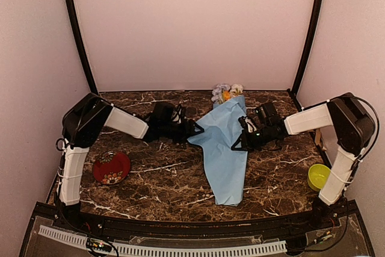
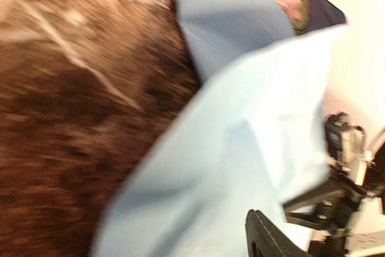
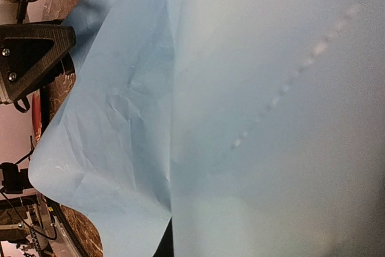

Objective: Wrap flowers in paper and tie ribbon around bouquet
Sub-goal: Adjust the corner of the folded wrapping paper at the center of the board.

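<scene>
Top external view: the bouquet (image 1: 227, 170) lies lengthwise in the middle of the marble table (image 1: 168, 173), narrow end toward the arms; the flowers (image 1: 227, 92) poke out of its far end; the paper (image 1: 219, 130) around them shows its light-blue face. The left gripper (image 1: 194, 129) sits at the sheet's left corner, tip just touching or just beside it; I cannot tell whether its jaws are spread or closed, as the left wrist view is smeared and shows blue paper (image 2: 240, 148) over the marble, with the black fingers at lower right. The right gripper (image 1: 236, 144) is at the sheet's right edge, fingers pressed together, seemingly pinching that edge; in the right wrist view the paper (image 3: 240, 118) fills the frame and hides the fingers. A red dish (image 1: 111, 168) lies well to the left; a yellow-green cup (image 1: 317, 177) stands by the right arm's base.
</scene>
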